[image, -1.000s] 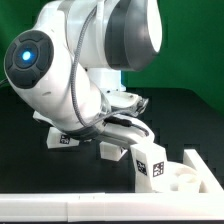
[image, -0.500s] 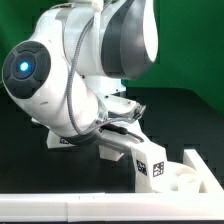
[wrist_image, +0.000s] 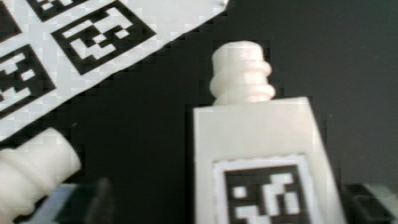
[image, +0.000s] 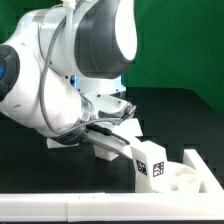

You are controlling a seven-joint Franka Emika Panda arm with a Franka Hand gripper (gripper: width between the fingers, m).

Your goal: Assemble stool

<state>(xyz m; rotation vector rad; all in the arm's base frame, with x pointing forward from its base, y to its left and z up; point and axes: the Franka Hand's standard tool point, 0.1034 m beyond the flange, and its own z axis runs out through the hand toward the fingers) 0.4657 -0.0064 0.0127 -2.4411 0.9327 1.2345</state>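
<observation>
In the wrist view a white stool leg (wrist_image: pixel 258 150) lies on the black table, its tag facing up and its ribbed peg (wrist_image: pixel 240 70) pointing away. My gripper (wrist_image: pixel 228 206) is open and straddles the leg's near end. The dark fingertips (wrist_image: pixel 82 204) stand clear on either side, not touching it. A second leg's rounded end (wrist_image: pixel 36 168) lies beside it. In the exterior view the gripper (image: pixel 112 130) is low over the table, mostly hidden by the arm. The round seat (image: pixel 188 180) sits at the exterior view's right with one tagged leg (image: pixel 150 163) standing on it.
The marker board (wrist_image: pixel 89 40) lies just beyond the legs. A long white corner rail (image: pixel 100 206) runs along the front and around the seat. Another white part (image: pixel 60 141) lies under the arm at the exterior view's left.
The arm's upper links have swung toward the exterior view's left, carrying the blue light to the frame's edge. The hand stays low over the same spot. The seat and its upright leg have not moved.
</observation>
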